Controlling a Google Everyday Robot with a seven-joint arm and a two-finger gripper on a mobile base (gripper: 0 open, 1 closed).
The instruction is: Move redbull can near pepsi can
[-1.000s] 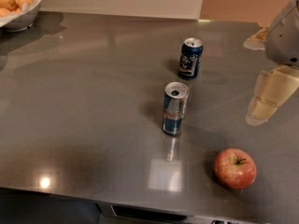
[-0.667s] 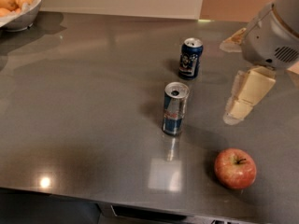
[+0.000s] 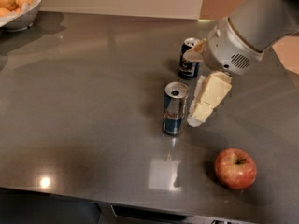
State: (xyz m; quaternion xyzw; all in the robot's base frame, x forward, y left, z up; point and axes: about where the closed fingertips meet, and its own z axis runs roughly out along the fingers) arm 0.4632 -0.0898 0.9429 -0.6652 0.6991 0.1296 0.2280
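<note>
Camera view showed your gripper low over the grey tabletop. Its cream fingers were spread apart and held nothing. One finger reached down beside the tall slim silver-and-blue redbull can. The other pointed across the top of the shorter dark navy pepsi can.

The redbull can stood upright just beside the lower finger, on the side away from the arm, and whether they touched I could not tell. The pepsi can stood just behind the gripper and partly hidden by it, near the redbull can but with a gap between them.

As I judged it, the step was the approach to grasp, and the opening was not yet around the slim can. To do it well you needed to:

- line the opening up with the can's body;
- put one finger on each side before closing;
- grip low on the body, since a tall narrow can tips easily if nudged near its top.

You also needed to keep the upper finger from knocking the pepsi can.

The red apple in front of the gripper, toward the camera, and the white bowl of fruit far off on the redbull can's side lay well out of the way.
</note>
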